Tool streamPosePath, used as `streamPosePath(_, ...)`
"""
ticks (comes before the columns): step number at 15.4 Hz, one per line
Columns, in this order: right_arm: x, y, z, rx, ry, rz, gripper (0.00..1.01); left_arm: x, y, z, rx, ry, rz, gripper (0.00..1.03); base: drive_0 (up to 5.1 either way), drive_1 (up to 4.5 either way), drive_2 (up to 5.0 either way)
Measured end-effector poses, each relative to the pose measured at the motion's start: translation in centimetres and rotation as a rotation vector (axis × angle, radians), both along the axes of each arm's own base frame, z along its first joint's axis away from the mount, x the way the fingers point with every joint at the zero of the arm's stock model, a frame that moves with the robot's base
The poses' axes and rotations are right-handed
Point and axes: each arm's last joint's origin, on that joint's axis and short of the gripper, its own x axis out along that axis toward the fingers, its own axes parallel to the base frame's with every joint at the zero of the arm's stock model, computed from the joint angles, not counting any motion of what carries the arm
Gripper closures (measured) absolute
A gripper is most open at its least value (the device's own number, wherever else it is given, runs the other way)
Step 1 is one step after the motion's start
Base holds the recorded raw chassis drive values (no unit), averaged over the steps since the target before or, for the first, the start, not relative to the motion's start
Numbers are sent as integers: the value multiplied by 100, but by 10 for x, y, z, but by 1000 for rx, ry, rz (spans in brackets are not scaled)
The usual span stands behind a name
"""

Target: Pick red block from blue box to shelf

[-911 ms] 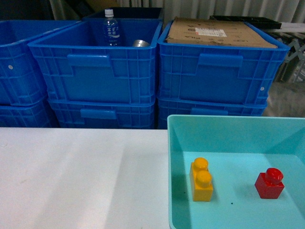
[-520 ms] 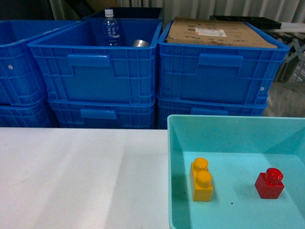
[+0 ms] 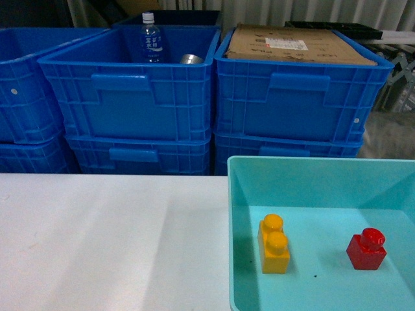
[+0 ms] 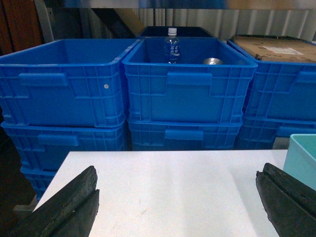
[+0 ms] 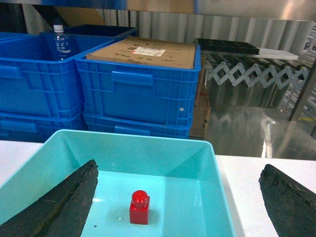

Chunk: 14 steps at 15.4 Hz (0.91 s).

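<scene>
The red block [image 3: 366, 249] sits upright, stud up, on the floor of the blue box [image 3: 243, 170], over toward its right side and well apart from the yellow brick [image 3: 273, 244] on the left. The box is on the white table [image 3: 110, 240]. The right gripper [image 5: 177, 207] is spread wide with nothing in it, held level in front of the box with the block between its fingers in view. The left gripper [image 4: 177, 202] is wide open too, empty, over bare tabletop. Dark blue crates [image 3: 130, 97] are stacked behind.
</scene>
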Motion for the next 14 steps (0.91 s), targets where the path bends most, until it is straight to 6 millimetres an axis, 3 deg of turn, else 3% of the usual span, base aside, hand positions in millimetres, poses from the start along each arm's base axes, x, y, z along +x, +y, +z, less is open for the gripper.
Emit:
streamPosePath(3,19,2,2,-17,18,35,3,0,0,0,0,0,0,5,0,0,0)
streamPosePath(6,52,-6,15,-59,32,46,3,0,0,0,0,0,0,5,0,0,0)
streamPosePath(12,75,-10,10,-64,121,63,3,0,0,0,0,0,1,5,0,0,0)
streamPosePath(14,99,-9,3,-62,213,90,3,0,0,0,0,0,0,5,0,0,0)
